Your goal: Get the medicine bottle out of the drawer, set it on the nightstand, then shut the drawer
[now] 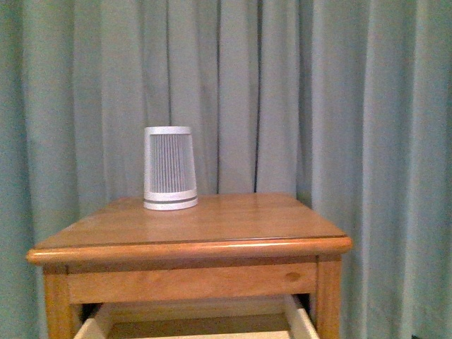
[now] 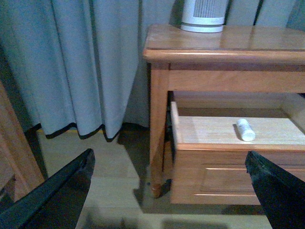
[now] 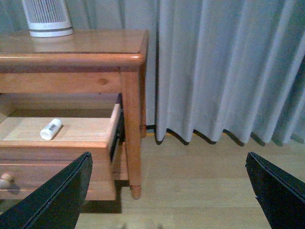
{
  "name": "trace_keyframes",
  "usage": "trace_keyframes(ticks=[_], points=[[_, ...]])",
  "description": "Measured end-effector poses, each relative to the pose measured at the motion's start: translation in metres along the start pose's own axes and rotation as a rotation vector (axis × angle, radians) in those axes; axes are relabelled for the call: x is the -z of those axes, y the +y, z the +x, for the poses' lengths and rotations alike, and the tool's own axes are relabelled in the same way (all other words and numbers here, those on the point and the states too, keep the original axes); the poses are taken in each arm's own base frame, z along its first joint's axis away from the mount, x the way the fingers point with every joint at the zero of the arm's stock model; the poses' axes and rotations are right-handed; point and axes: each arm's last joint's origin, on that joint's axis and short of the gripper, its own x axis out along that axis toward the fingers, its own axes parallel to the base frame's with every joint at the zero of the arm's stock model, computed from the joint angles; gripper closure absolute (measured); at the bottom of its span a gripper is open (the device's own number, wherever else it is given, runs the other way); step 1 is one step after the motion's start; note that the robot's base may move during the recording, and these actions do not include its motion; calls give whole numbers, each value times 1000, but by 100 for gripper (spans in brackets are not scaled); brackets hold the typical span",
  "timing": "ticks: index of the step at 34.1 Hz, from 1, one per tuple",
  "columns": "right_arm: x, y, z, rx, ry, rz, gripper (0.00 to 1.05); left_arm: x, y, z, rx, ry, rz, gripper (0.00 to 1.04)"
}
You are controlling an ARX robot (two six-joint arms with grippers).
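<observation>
i have 2 arms, and both hang low in front of the nightstand (image 1: 233, 220). my left gripper (image 2: 169, 162) has its 2 black fingers (image 2: 57, 195) spread wide, with nothing between them. my right gripper (image 3: 167, 162) is the same: wide apart and empty.

the drawer (image 2: 205, 131) stands open. the medicine bottle (image 2: 246, 129) lies on its side on the pale drawer floor, all alone, touching no wall. it is near the middle of the drawer's width. the front view does not show it, only the drawer's rim at 6 o'clock under the top.

the bottle's long way runs from 12 o'clock to 6 o'clock, front to back. i cannot tell which end has the cap. from my left gripper it lies ahead at about 1 o'clock. from my right gripper it lies ahead at about 10 o'clock. i think my arms are about equally near, since the bottle sits near the middle of the drawer.

my fingers open from 9 o'clock to 3 o'clock, so i think they can close across the bottle's thin way without a turn. i would have to come over the drawer's front wall and then go down.

the white ribbed device (image 1: 169, 168) stands at the back of the top, at about 11 o'clock.
</observation>
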Motion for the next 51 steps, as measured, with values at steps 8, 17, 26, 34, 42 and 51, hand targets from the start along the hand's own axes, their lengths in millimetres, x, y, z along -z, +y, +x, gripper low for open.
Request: trace_keyframes(ticks=[8,17,26,34,42,51], points=[[0,0,0,-7,0,0,7,0,0,0,-5,-1,0,7],[-10,6,18,168,168,84,7,0,0,0,-2,-1,0,7],[-59,26,115,104,349,139,7,0,0,0,-2,-1,0,7],[-36,63,198,62,588,137,7,0,0,0,-1,-1,0,7],[3,97,243,61,698,107,7,0,0,0,-2,-1,0,7],[36,121,287,62,722,88,7,0,0,0,-1,-1,0,7]])
